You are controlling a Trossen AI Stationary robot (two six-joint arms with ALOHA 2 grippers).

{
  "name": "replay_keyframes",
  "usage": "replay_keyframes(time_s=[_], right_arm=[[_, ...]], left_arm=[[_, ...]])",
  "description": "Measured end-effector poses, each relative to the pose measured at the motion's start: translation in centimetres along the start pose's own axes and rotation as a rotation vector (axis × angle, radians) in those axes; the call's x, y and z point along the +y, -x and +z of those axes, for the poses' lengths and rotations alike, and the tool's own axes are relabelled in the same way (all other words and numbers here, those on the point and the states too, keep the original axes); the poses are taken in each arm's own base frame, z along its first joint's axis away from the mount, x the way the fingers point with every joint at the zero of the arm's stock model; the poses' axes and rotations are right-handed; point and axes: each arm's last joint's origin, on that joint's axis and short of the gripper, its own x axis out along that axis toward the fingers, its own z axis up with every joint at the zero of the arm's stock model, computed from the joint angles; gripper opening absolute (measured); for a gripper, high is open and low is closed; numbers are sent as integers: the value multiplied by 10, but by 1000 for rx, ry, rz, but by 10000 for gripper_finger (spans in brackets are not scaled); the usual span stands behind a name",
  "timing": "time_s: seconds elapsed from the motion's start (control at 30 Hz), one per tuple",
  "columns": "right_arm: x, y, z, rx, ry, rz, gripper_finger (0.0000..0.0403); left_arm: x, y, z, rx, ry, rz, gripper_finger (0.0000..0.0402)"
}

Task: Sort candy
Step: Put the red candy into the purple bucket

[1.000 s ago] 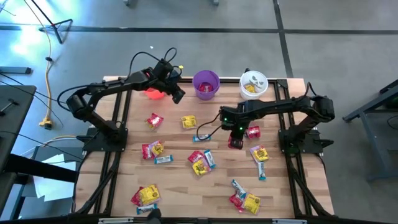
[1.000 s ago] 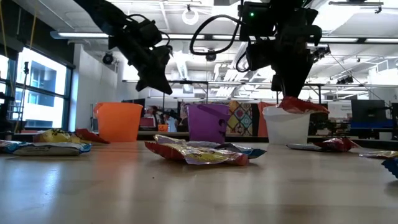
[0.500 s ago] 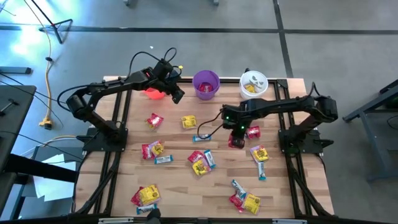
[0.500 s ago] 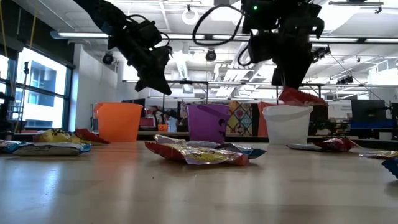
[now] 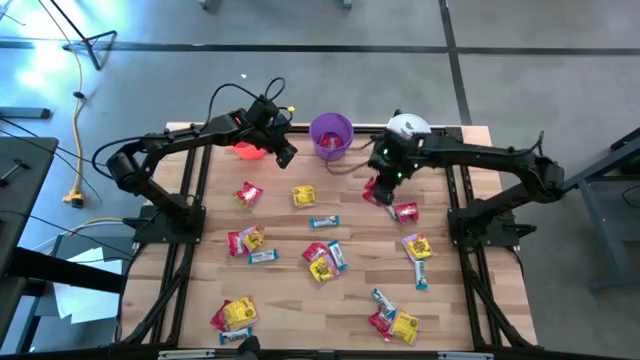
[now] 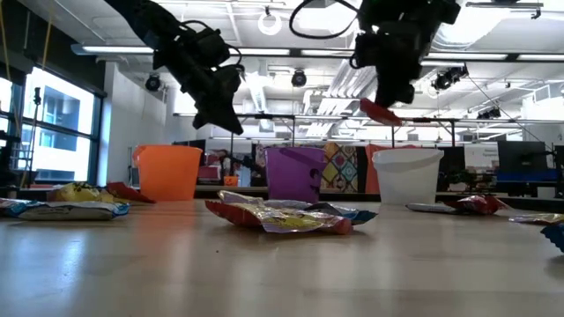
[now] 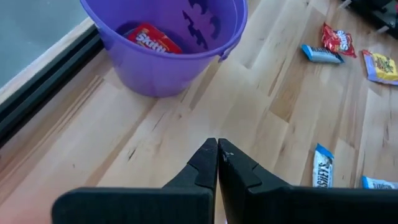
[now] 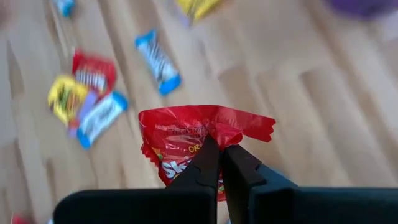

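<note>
Three cups [image 5: 331,135] behind scattered candy [image 5: 322,262], right pincer [image 5: 378,188] clamping red packet [image 8: 199,144].

red packet [image 8: 199,146] – purple cup [image 7: 168,43], orange cup [image 6: 167,172], white cup [image 6: 407,176]

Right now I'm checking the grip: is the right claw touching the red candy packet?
Touching. The right wrist view shows the right claw shut on the red candy packet, its wrapper pinched between the fingers.

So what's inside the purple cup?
The purple cup holds one red packet, seen from the left wrist. The cup's near wall hides the rest of its bottom, so more may lie there.
</note>
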Motion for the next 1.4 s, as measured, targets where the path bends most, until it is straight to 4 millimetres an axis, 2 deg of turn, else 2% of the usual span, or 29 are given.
replay_keyframes(time_s=[0.17, 0.33, 0.43, 0.6, 0.73, 0.97, 1.1, 1.2, 1.4], right_arm=[[-17, 7, 12, -122, -55, -17, 0], [-25, 10, 20, -208, -158, -15, 0], [-32, 12, 31, -327, -253, -36, 0], [-47, 6, 53, -516, -236, -115, 0], [-65, -4, 61, -544, -273, -123, 0], [-92, -8, 67, -615, -272, -238, 0], [-110, -19, 71, -635, -278, -262, 0], [-116, -31, 77, -642, -276, -257, 0], [-121, -45, 103, -582, -234, -267, 0]], left_arm=[[0, 0, 0, -1, 36, 9, 0], [-3, -1, 1, -9, 67, 3, 0], [-6, -2, 2, -15, 42, -5, 0], [-11, -3, 2, -21, -56, 12, 0], [-14, -4, 2, -22, -32, 27, 0], [-20, -3, 5, -59, -45, 22, 0], [-25, -4, 8, -86, -73, 10, 0], [-29, -5, 9, -96, -92, 1, 0], [-34, -6, 9, -99, -94, -12, 0]])
